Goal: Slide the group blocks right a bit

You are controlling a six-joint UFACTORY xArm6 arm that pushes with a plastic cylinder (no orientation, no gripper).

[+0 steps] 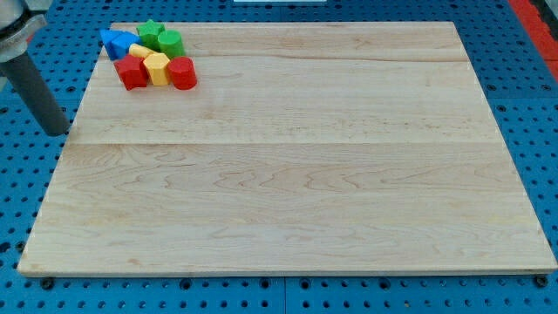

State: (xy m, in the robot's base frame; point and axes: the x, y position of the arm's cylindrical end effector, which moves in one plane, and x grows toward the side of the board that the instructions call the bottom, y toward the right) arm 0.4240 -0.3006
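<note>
1. The rod's tip (pixel 57 131) sits off the board (pixel 288 174), just past its left edge, over the blue pegboard (pixel 26 201). The rod is a plain dark bar with nothing to spread or pinch; it holds nothing and touches no block.
2. The tip lies below and to the left of the block group, well apart from it.
3. The group is packed into the board's top-left corner, its blocks touching or nearly so.
4. Nearest the tip is a red block (pixel 132 73), star-shaped, at the group's lower left.
5. Just right of it stands a yellow block (pixel 158 67), and right of that a red cylinder (pixel 182 73), the group's lower right member.
6. A second yellow block (pixel 139 51) shows behind these, mostly hidden; its shape cannot be told.
7. Blue blocks (pixel 116 42) sit at the group's left, closest to the corner; their shapes are unclear.
8. A green star-like block (pixel 151 32) and a green cylinder (pixel 171 41) form the group's top right.
</note>
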